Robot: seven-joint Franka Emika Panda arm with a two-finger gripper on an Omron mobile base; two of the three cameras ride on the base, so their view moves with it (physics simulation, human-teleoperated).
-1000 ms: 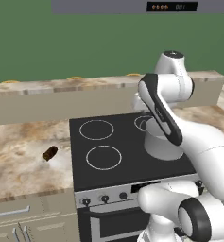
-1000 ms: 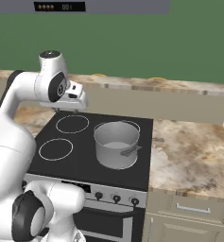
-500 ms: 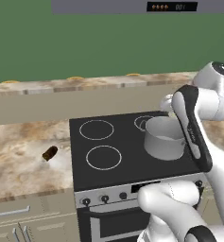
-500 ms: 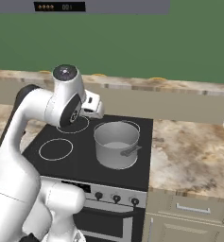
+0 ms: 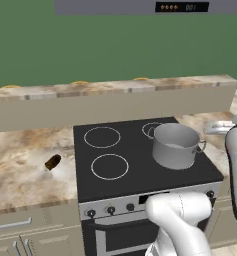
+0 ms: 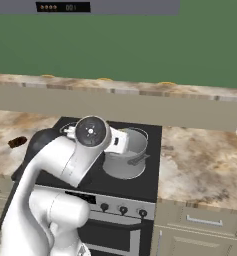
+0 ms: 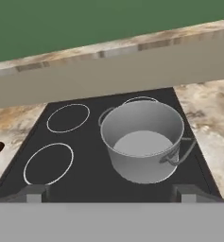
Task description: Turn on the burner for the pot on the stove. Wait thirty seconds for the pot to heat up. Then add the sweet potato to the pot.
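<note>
Left of stove [image 5: 140, 165], sweet potato [image 5: 53, 161] on counter [image 5: 20, 175].

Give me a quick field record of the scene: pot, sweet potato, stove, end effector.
pot: grey steel stockpot upright on the stove's right side, nothing visible inside
sweet potato: small dark brown lump lying on the marble counter left of the stove, apart from the pot
stove: black glass top, two white rings bare on the left; black knobs along the steel front
end effector: open, holding nothing, fingertips spread wide, looking down at the pot from the stove's front side
</note>
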